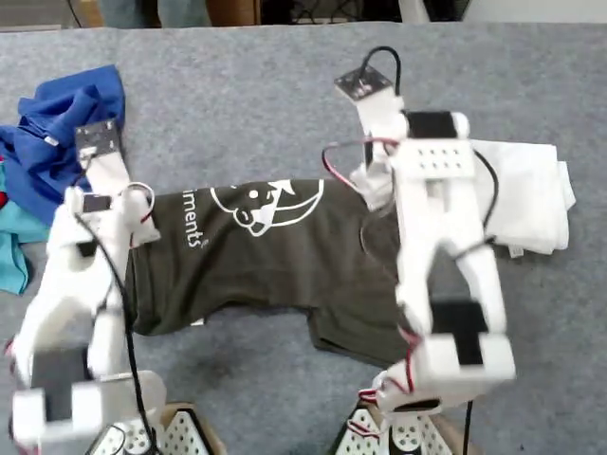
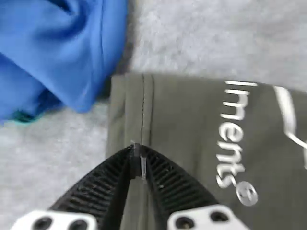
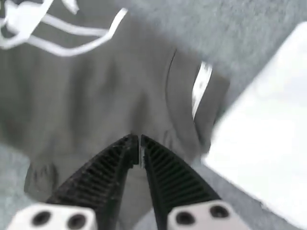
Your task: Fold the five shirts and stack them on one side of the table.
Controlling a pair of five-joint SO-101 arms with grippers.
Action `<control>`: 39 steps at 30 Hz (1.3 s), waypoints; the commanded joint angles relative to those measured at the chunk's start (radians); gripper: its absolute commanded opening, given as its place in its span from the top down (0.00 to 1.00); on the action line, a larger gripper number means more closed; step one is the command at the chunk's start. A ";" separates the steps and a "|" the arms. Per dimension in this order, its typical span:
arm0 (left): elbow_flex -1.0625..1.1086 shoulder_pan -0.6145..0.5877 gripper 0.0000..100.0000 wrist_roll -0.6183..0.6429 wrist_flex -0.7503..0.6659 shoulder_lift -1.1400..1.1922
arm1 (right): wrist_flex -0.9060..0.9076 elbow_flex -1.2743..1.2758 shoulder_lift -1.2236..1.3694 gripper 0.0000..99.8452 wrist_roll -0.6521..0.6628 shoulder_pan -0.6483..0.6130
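Teal shirt (image 1: pixel 11 251) (left edge) partly off-frame

Matt cloth shirt (image 1: pixel 266 261), fuzzy tabletop (image 1: pixel 237 85)

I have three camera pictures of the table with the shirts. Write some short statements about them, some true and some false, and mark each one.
1. The dark shirt lies spread on the table, with its print facing up. True.
2. The white shirt lies on top of the blue shirt. False: they lie apart, on opposite sides of the dark shirt.
3. The left gripper is shut on the dark shirt's hem. True.
4. The right gripper is open over the white shirt. False: it is shut on the dark shirt near the collar.
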 commanded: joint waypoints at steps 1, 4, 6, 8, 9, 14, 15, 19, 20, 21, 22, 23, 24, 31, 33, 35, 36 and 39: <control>-0.208 -0.071 0.97 0.163 0.014 0.242 | -0.029 -0.140 0.171 0.99 -0.014 -0.003; -0.415 -0.082 0.97 0.163 0.120 0.387 | -0.077 -0.208 0.317 0.99 -0.012 0.026; -0.524 -0.081 0.97 0.126 0.163 0.462 | -0.104 -0.259 0.403 0.99 -0.011 0.060; -0.601 -0.081 0.97 0.075 0.186 0.514 | -0.104 -0.321 0.478 0.99 -0.011 0.091; -0.624 -0.082 0.97 0.052 0.195 0.531 | -0.097 -0.352 0.507 0.99 -0.011 0.103; -0.653 -0.081 0.97 -0.040 0.206 0.532 | 0.005 -0.498 0.568 0.99 -0.006 0.120; -0.651 -0.081 0.97 -0.061 0.210 0.520 | 0.040 -0.522 0.568 0.99 0.015 0.115; -0.638 -0.074 0.97 -0.157 0.301 0.411 | 0.184 -0.627 0.536 0.99 0.092 0.091; -0.628 -0.074 0.97 -0.169 0.316 0.371 | 0.213 -0.650 0.521 0.99 0.095 0.089; -0.618 -0.074 0.97 -0.178 0.330 0.324 | 0.233 -0.671 0.504 0.99 0.095 0.089; -0.598 -0.074 0.97 -0.187 0.339 0.272 | 0.247 -0.685 0.484 0.99 0.095 0.089; -0.568 -0.071 0.97 -0.199 0.342 0.222 | 0.255 -0.696 0.467 0.99 0.095 0.087; -0.535 -0.067 0.97 -0.215 0.342 0.169 | 0.258 -0.700 0.453 0.99 0.095 0.086; -0.266 -0.015 0.97 -0.227 0.110 0.012 | 0.166 -0.647 0.512 0.99 0.057 0.086; -0.209 -0.035 0.97 -0.199 0.103 0.026 | 0.264 -0.667 0.490 0.99 0.106 0.075; -0.176 -0.061 0.97 -0.192 0.132 0.021 | 0.308 -0.657 0.444 0.99 0.183 0.060; -0.150 -0.071 0.97 -0.192 0.137 0.015 | 0.305 -0.628 0.400 0.99 0.213 0.057; -0.028 -0.107 0.97 -0.196 0.051 -0.035 | 0.305 -0.463 0.234 0.99 0.351 0.031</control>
